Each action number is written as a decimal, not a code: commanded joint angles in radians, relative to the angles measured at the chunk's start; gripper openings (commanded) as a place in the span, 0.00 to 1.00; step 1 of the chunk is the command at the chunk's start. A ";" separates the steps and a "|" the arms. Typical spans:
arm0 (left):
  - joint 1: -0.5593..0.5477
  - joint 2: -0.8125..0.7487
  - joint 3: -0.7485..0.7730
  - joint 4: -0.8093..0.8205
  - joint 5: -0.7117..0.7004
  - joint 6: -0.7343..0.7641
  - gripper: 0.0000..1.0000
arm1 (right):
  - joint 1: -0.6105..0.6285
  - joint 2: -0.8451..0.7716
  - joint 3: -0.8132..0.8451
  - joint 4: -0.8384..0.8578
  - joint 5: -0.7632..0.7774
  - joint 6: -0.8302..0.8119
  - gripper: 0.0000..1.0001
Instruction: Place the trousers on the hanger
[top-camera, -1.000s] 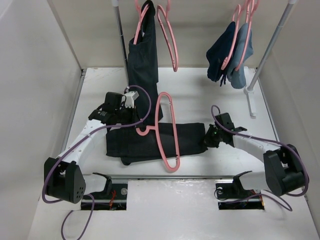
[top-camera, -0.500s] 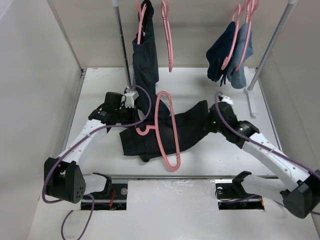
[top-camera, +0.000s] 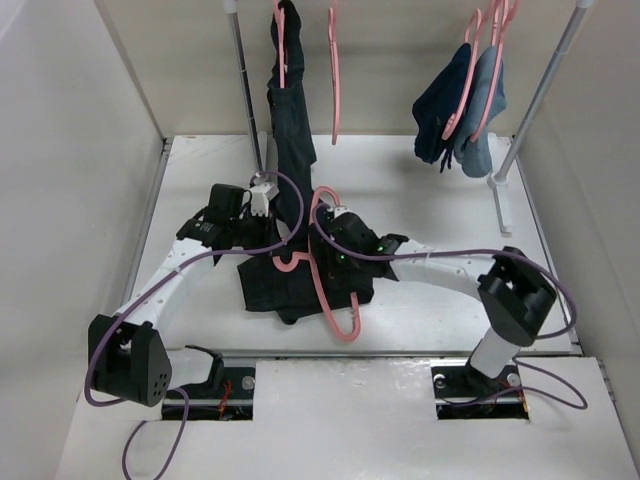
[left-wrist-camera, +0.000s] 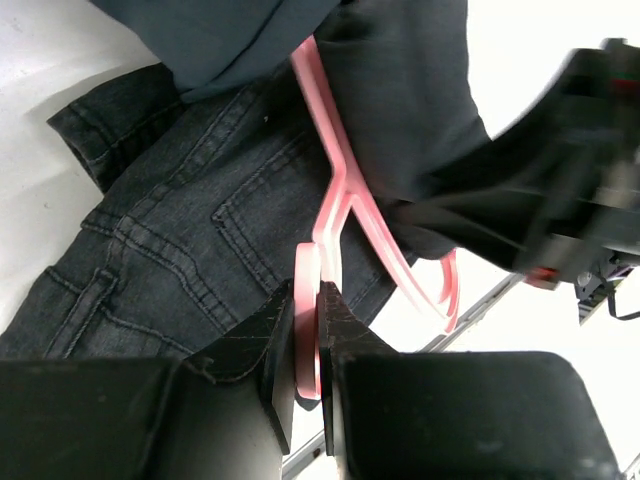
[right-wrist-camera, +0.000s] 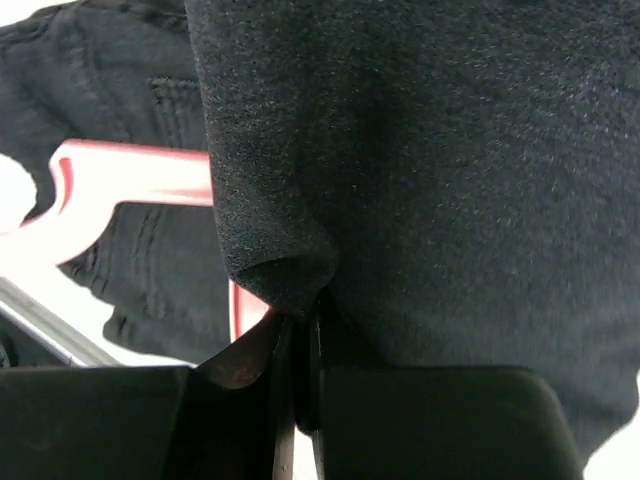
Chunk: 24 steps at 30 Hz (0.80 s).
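The black trousers (top-camera: 285, 290) lie bunched on the table, folded over to the left. The pink hanger (top-camera: 345, 334) lies across them, its loop reaching toward the near edge. My left gripper (top-camera: 272, 250) is shut on the hanger's hook end; in the left wrist view its jaws (left-wrist-camera: 308, 335) pinch the pink hanger (left-wrist-camera: 335, 200) over the stitched waist of the trousers (left-wrist-camera: 170, 250). My right gripper (top-camera: 326, 248) is above the hanger's middle, shut on a fold of the trousers (right-wrist-camera: 430, 150); its tips (right-wrist-camera: 300, 335) are buried in the cloth. The hanger (right-wrist-camera: 130, 175) shows beneath.
A rack stands at the back. On it hang a dark teal-black pair (top-camera: 290, 130), an empty pink hanger (top-camera: 333, 70) and a navy-blue garment (top-camera: 455, 110). A slanted rack pole (top-camera: 535, 95) stands at the right. White walls close in both sides.
My right arm has swept left from the table's right side, dragging the trouser leg end over the hanger and folding the trousers. My left gripper has held still on the hook.
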 joint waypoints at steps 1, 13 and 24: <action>-0.001 -0.024 0.019 0.009 0.020 0.047 0.00 | 0.007 0.057 0.075 0.108 -0.074 -0.019 0.00; -0.033 -0.034 0.200 -0.035 0.392 0.112 0.00 | -0.030 0.245 -0.011 0.275 -0.270 0.007 0.04; -0.044 -0.034 0.163 0.003 0.362 0.078 0.00 | -0.018 -0.068 -0.120 0.114 -0.131 -0.040 0.70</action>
